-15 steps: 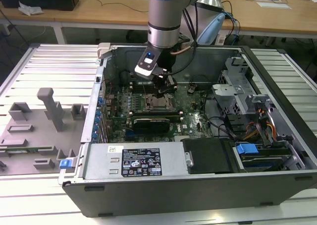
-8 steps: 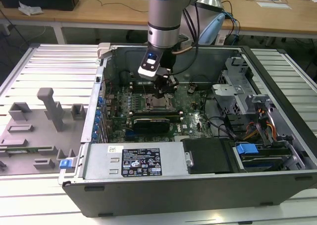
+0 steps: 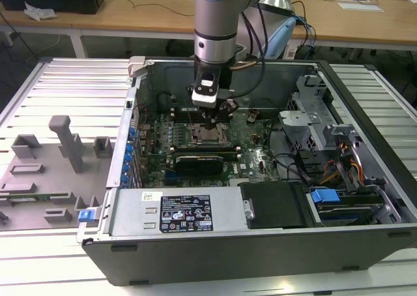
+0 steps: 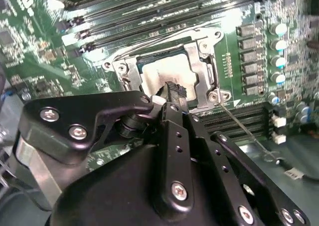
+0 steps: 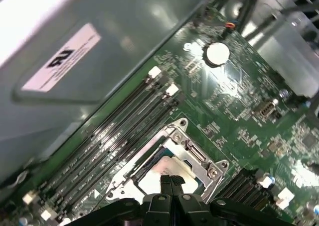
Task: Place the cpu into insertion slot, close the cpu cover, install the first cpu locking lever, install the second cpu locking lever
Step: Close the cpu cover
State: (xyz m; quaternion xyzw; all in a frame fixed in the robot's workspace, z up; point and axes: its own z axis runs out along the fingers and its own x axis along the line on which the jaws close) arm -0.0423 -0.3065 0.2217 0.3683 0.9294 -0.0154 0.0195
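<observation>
In the insertion slot [image 4: 152,60] sits the cpu [image 4: 167,74], cpu cover [image 4: 200,71] down; gripper [image 5: 171,182] pressed together above it.

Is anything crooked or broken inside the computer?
Nothing looks broken. One thing sticks out: a thin wire lever pokes away from the corner of the cpu cover, slanting over the memory slots instead of lying along the cover. The cpu sits flat under the cover, with the shut gripper over it.

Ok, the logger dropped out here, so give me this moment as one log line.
gripper: shut, tips at cpu top | cpu cover: down over cpu | locking lever: juts out from cover corner
</observation>
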